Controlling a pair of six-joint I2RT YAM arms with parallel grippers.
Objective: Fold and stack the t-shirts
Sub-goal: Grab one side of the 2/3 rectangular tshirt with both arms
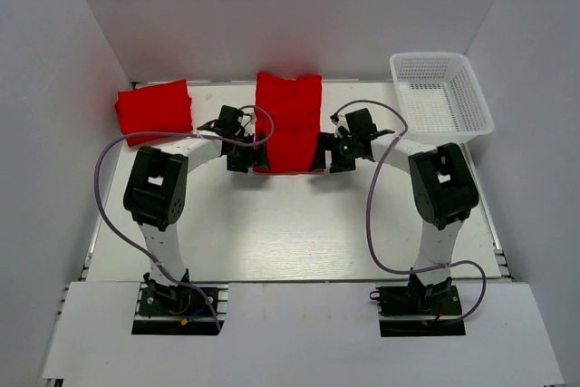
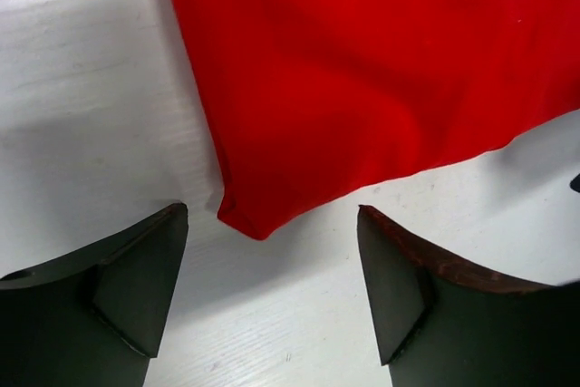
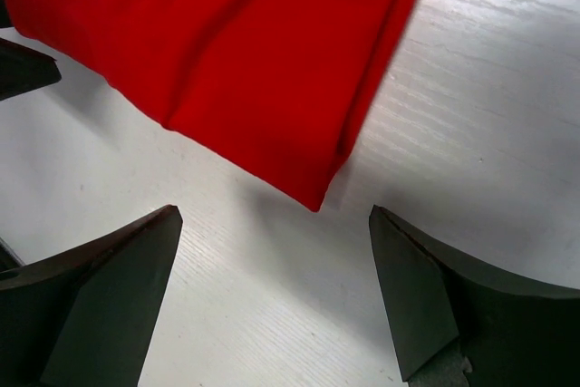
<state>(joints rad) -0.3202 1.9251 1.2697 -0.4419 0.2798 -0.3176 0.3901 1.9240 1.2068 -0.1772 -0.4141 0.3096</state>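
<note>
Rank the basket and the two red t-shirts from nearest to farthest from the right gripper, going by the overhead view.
Starting from the right gripper:
1. the long t-shirt, mid-table, with its near corner right beside the gripper.
2. the basket, at the far right corner of the table.
3. the folded t-shirt, at the far left, clearly the farthest.

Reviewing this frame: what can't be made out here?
- Top view: fingertips of the left claw and right claw are hidden under the claws' own bodies.
- Wrist views: the middle t-shirt is cut off by the frame edges; only its near corners show.
- Top view: the folded t-shirt at left is too small to count layers.
</note>
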